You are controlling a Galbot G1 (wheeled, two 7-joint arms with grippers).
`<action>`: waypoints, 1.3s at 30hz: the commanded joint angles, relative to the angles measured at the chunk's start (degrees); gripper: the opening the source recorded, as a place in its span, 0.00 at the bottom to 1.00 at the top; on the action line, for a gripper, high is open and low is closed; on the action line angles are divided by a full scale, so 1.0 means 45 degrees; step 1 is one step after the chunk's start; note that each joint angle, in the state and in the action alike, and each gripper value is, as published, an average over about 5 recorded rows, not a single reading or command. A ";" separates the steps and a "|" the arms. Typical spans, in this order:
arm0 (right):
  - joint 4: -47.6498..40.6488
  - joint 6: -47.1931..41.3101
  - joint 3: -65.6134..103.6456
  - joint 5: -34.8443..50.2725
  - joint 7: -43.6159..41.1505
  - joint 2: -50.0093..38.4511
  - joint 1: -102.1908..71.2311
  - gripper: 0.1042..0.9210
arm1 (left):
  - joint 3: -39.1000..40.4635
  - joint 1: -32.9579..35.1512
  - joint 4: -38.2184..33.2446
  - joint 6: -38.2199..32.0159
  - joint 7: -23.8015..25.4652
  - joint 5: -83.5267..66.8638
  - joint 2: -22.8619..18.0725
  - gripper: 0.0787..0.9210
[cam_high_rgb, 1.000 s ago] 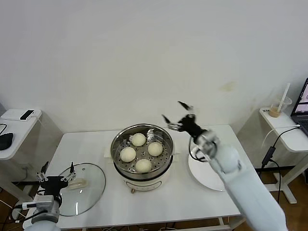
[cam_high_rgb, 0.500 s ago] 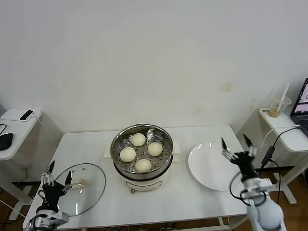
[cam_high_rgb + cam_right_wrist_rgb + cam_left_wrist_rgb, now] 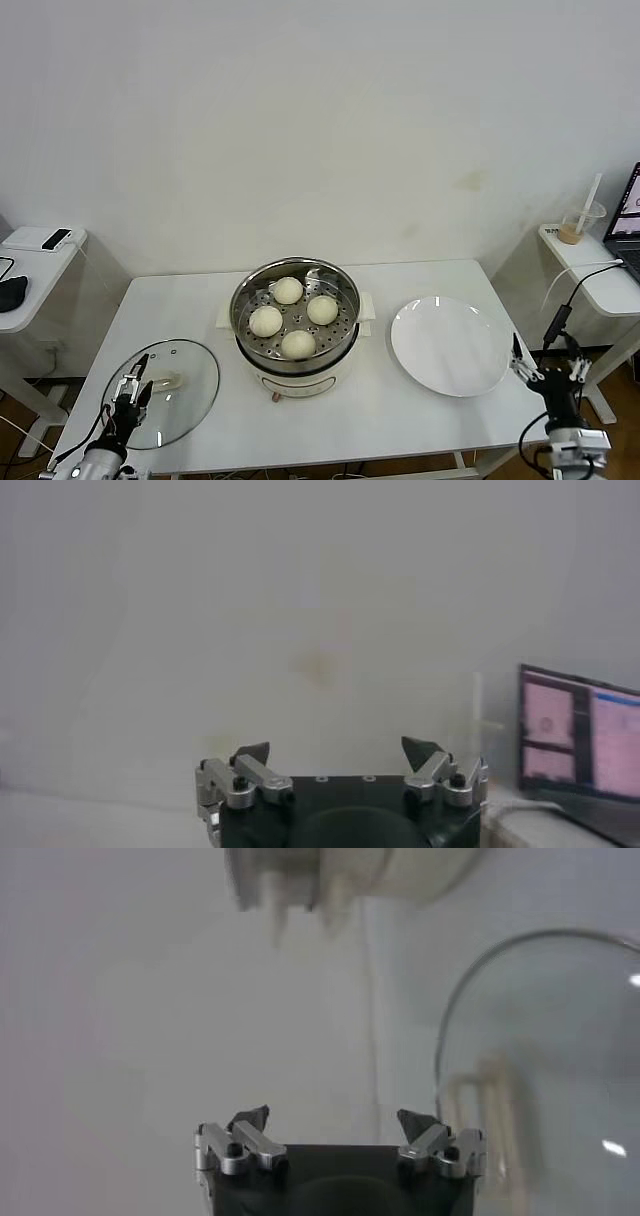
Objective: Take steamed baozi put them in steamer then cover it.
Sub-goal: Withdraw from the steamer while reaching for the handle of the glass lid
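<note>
Four steamed baozi (image 3: 293, 317) sat on the perforated tray inside the steamer (image 3: 296, 361), which stood mid-table on its cream base; the loading looked done, so the step in hand was judged to be the covering; the cover (image 3: 190, 380) lay flat on the table at the near left, well apart from the steamer, its pale handle (image 3: 165, 381) facing up; the left gripper (image 3: 132, 389) hung just over the cover's near-left edge, fingers spread wide and empty, with the handle just beyond its tips; in the left wrist view the cover (image 3: 560, 1068) and its handle (image 3: 485, 1118) lay off to one side of the fingers (image 3: 250, 1118), not between them; to do this well, the gripper would likely need to shift across until the handle sat squarely between the fingers, cross the oblong's narrow width, close firmly, lift straight so the rim cleared the table, then carry the glass level to the right and lower it centred on the steamer's rim; an off-centre pinch could let the cover tilt; the right gripper (image 3: 545, 372) waited off the table's near right corner, to the right of the white plate (image 3: 449, 346), fingers apart and holding nothing.
</note>
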 commanded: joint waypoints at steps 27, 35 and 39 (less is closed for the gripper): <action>0.0275 -0.0150 0.0323 -0.0380 -0.0107 0.0885 -0.1131 0.88 | 0.1150 -0.3084 0.3218 0.0222 0.0479 0.0673 0.0530 0.88; 0.0317 -0.0174 0.0343 -0.0433 -0.0116 0.0931 -0.1167 0.88 | 0.1341 -0.3720 0.4040 0.0289 0.0500 0.0081 0.0445 0.88; 0.0338 -0.0188 0.0308 -0.0468 -0.0116 0.0956 -0.1168 0.88 | 0.1359 -0.3667 0.4009 0.0295 0.0464 -0.0190 0.0327 0.84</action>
